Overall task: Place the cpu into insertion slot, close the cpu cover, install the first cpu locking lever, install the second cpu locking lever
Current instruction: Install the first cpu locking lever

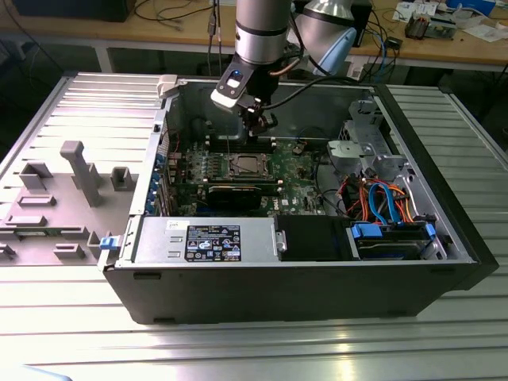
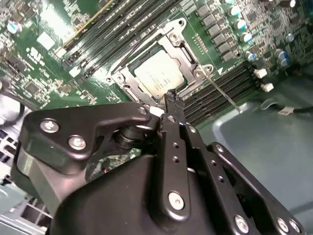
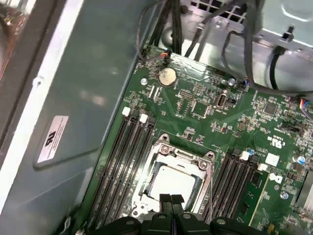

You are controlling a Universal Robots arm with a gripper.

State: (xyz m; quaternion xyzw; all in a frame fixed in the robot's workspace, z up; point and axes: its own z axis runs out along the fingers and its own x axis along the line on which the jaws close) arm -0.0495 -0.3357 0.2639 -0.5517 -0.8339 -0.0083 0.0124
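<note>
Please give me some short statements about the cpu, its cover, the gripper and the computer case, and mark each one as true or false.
1. The cpu lies in the insertion slot. True.
2. The gripper holds the cpu. False: its fingers are shut together, and the chip sits in the socket.
3. The cpu cover lies down around the cpu. True.
4. The computer case is closed. False: its side is open and the green motherboard shows.
5. The memory slots run along one side of the socket only. False: they run along both sides.
</note>
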